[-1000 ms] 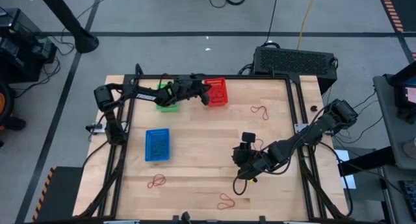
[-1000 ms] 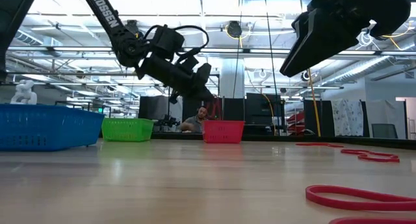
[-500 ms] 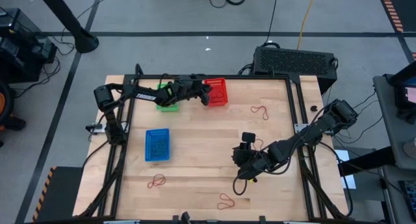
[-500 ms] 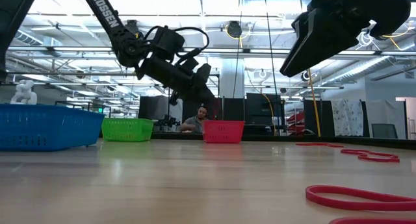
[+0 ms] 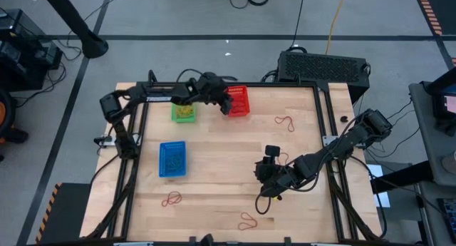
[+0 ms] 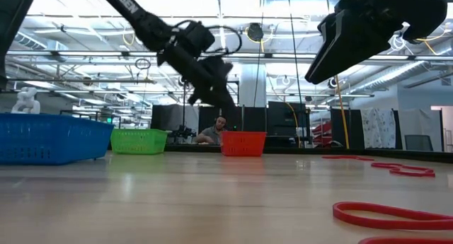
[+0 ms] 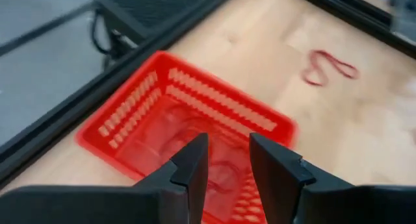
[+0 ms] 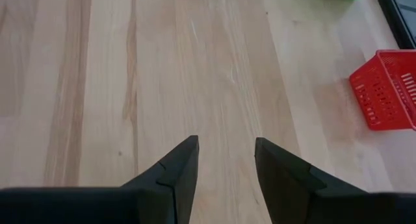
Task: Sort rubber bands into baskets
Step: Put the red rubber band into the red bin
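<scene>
At the near edge of the table (image 5: 214,167), two red rubber bands are seen lying flat, one (image 5: 247,220) toward the right and one (image 5: 171,199) toward the left. Farther in, the right gripper (image 5: 265,176) is held above bare wood, its fingers (image 8: 172,172) parted and nothing between them. The blue basket (image 5: 172,159) is placed on the left side, well apart from it. Another red band (image 5: 285,122) is seen near the far right. At the far edge, the green basket (image 5: 184,113) and the red basket (image 5: 239,101) are set side by side; the left gripper (image 5: 226,103) is held over the red one, fingers (image 7: 192,162) spread and empty, red bands visible inside.
</scene>
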